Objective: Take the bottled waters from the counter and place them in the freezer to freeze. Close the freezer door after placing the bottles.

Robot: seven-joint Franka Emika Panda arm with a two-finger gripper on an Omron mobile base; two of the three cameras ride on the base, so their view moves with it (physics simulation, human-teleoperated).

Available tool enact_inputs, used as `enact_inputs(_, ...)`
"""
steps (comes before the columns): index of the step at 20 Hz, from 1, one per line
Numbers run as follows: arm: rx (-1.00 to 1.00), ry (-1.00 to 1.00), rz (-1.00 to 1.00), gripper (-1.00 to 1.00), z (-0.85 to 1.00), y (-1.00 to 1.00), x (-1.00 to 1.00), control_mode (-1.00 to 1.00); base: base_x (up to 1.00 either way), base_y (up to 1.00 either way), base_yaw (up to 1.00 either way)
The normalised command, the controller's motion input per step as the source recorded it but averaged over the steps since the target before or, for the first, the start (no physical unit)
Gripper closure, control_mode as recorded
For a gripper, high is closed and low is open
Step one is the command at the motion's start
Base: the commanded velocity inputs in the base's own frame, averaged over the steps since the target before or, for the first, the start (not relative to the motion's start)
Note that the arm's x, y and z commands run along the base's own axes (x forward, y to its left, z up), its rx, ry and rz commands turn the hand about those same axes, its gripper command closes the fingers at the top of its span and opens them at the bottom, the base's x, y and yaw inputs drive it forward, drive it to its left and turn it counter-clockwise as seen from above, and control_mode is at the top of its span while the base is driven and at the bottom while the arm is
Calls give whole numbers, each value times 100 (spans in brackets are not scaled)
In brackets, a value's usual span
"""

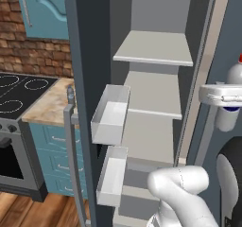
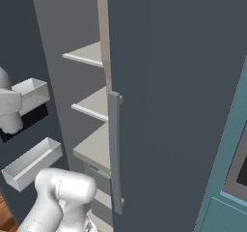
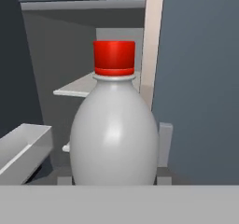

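The tool (image 1: 227,98) is clamped on the red-capped bottle (image 3: 114,134), holding it upright just outside the open freezer (image 1: 156,93), lined up for its shelves (image 1: 153,48).

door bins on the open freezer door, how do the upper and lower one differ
The upper bin sits higher on the freezer door, level with the middle shelves; the lower bin hangs below it, near the arm. In the left base view the upper bin looks wider and deeper, the lower bin slimmer. Both are white, open-topped and hold nothing.
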Motion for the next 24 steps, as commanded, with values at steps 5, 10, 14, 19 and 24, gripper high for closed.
enact_inputs(5,8,-15,0,100,0,0,35,-100,0,0,0)
enact_inputs(10,1,-15,-10,100,0,1,46,-100,0,0,0)
enact_inputs(14,1,-3,-15,100,10,0,63,-100,0,0,0)
enact_inputs(19,0,0,-10,100,9,1,57,-100,0,0,0)
enact_inputs(24,0,0,-9,100,0,14,61,-100,0,0,0)
